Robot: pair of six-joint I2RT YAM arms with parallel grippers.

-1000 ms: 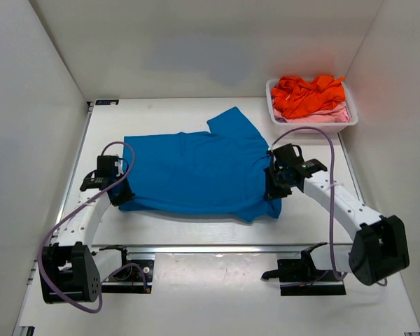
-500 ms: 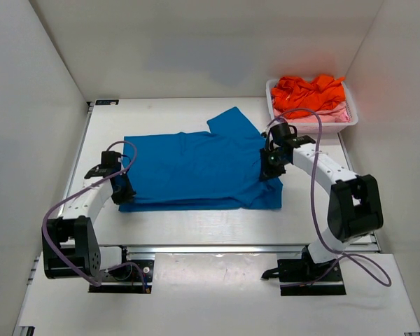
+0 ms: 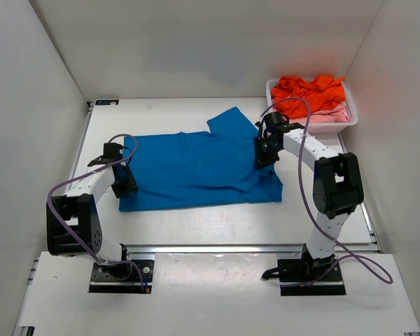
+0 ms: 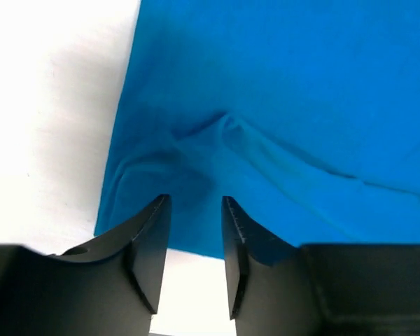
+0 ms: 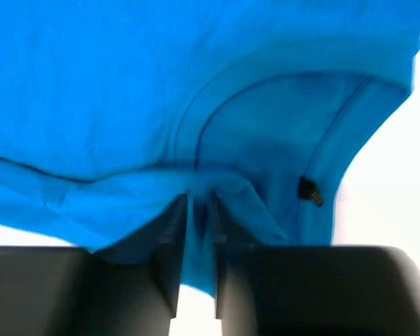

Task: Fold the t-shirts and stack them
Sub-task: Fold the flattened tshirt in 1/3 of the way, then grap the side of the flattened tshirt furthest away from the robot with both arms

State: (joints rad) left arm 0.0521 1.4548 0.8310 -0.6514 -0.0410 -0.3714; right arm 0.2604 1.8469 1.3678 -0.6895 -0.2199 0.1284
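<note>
The blue t-shirt (image 3: pixel 196 168) lies spread across the middle of the table. The right gripper (image 5: pixel 199 210) is just above the cloth near the collar, fingers almost together. The left gripper (image 4: pixel 194 231) straddles the opposite edge with fingers parted; whether it grips, I cannot tell. If one side slips, the fold would likely land skewed. Orange t-shirts (image 3: pixel 308 94) fill the white basket (image 3: pixel 274 105) at the far right of the white table (image 3: pixel 196 231), between white walls (image 3: pixel 196 49).
</note>
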